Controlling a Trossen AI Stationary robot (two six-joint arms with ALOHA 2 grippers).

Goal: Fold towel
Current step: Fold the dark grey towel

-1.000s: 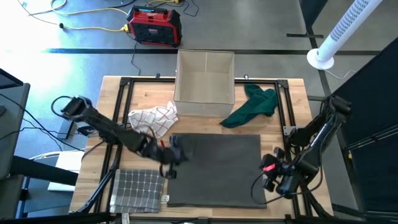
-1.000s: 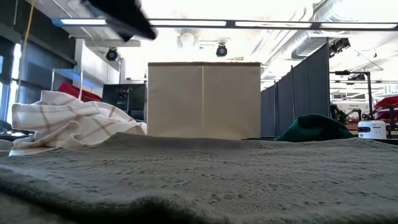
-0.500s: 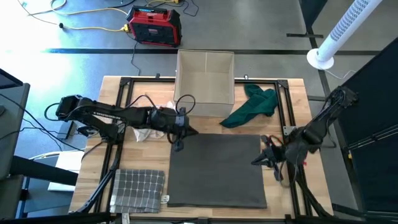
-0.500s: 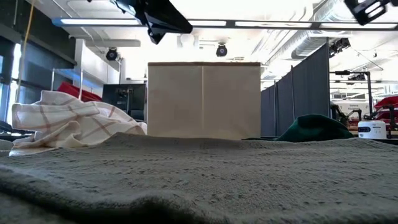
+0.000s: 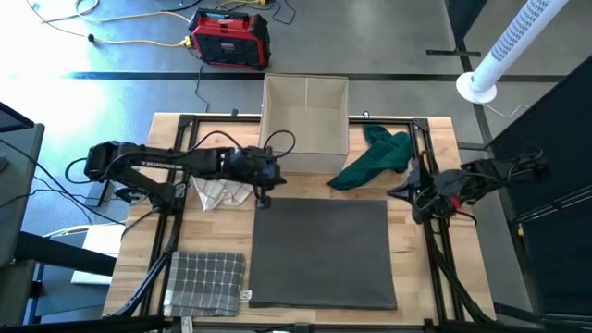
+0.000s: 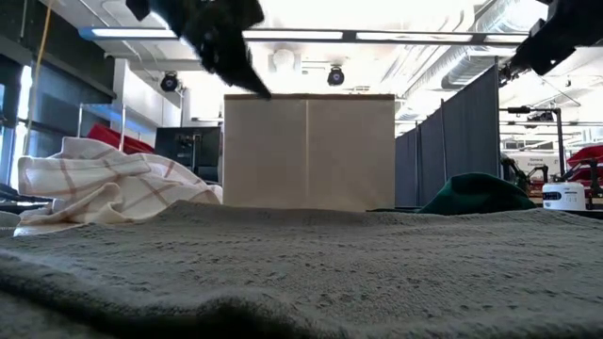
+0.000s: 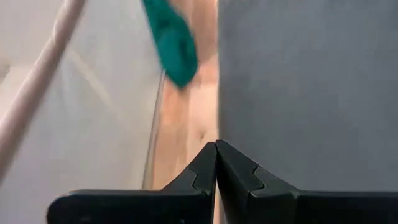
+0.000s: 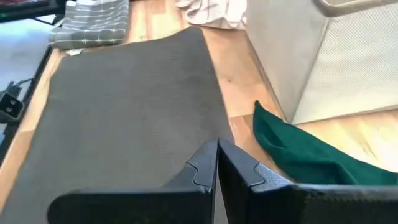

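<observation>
1. The grey towel [image 5: 321, 252] is lying flat in the middle of the table [image 5: 421, 287], spread to a full rectangle and not yet folded; every place below is given relative to it.
2. Nothing is being held by the left gripper [image 5: 263, 190], which is hanging high up near the towel's far left corner with its jaws pressed fully together. The right gripper [image 5: 407, 191] is hanging just off the far right corner, equally closed and empty.
3. A corner pinch is being put at risk by the closed jaws: if either gripper is lowered without being opened first, the cloth is likely to be pushed or bunched rather than caught.
4. An uneven fold is judged likely if only one corner is lifted, since the other would be dragging.
5. At the near left corner a folded checked cloth [image 5: 203, 281] is lying just beside the edge; it could be nudged by a wide left sweep.
6. Open wood is showing along the towel's right edge, giving room there.
7. Beyond the far edge, a white checked cloth [image 5: 222, 187] is sitting partly under the left arm, and a green cloth [image 5: 375, 157] is lying near the right corner; either could be snagged.
8. Farther off, a beige box [image 5: 304, 124] is standing, limiting reach past the far edge.
</observation>
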